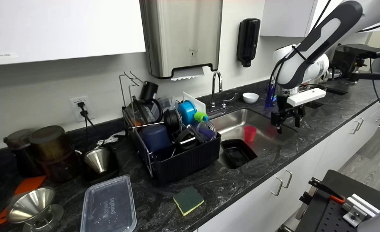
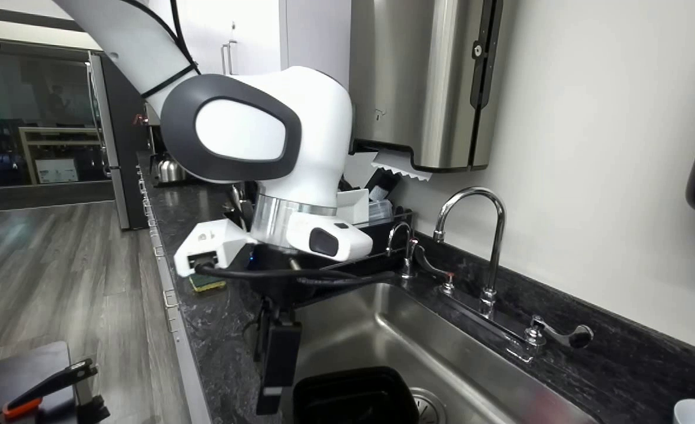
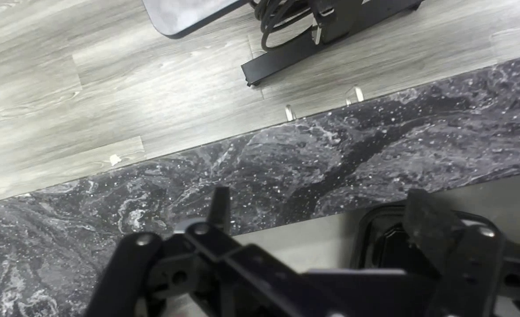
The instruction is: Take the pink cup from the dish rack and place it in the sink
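Observation:
The pink cup (image 1: pixel 250 133) stands in the metal sink (image 1: pixel 233 120), beside a black tray. The cup itself does not show in the other views; a pink reflection shows on the sink wall in an exterior view. The black dish rack (image 1: pixel 186 167) stands left of the sink, full of dishes. My gripper (image 1: pixel 288 126) is open and empty, above the sink's front right part, apart from the cup. In an exterior view the gripper (image 2: pixel 272 397) points down by the counter edge, seen side-on. In the wrist view the fingers of the gripper (image 3: pixel 319 194) are wide apart with nothing between them.
The black tray (image 1: pixel 238 153) lies in the sink, also partly visible in the wrist view (image 3: pixel 374 237). A chrome faucet (image 2: pixel 492 253) rises behind the sink. A white bowl (image 1: pixel 250 97) and blue bottle (image 1: pixel 270 96) stand at the back. A sponge (image 1: pixel 188 200) lies before the rack.

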### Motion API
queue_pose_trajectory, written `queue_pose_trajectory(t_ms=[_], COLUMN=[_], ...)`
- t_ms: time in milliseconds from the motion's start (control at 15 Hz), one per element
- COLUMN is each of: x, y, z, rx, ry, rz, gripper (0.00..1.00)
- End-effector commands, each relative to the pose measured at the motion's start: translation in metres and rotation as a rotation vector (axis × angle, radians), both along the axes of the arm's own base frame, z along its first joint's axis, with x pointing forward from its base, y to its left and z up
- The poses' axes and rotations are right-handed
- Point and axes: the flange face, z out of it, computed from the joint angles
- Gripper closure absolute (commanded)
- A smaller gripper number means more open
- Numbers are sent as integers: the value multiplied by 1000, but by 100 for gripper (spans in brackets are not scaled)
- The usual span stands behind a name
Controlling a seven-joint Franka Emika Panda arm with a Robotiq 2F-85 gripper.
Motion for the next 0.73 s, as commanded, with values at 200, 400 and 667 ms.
queue_pose_trajectory(t_ms=[200, 400, 667], x=[-8, -7, -9], y=[26, 27, 27], z=[0, -3, -6], rx=[43, 35, 41], ry=[-62, -23, -17], rz=[112, 104, 114], gripper=[0, 0, 0])
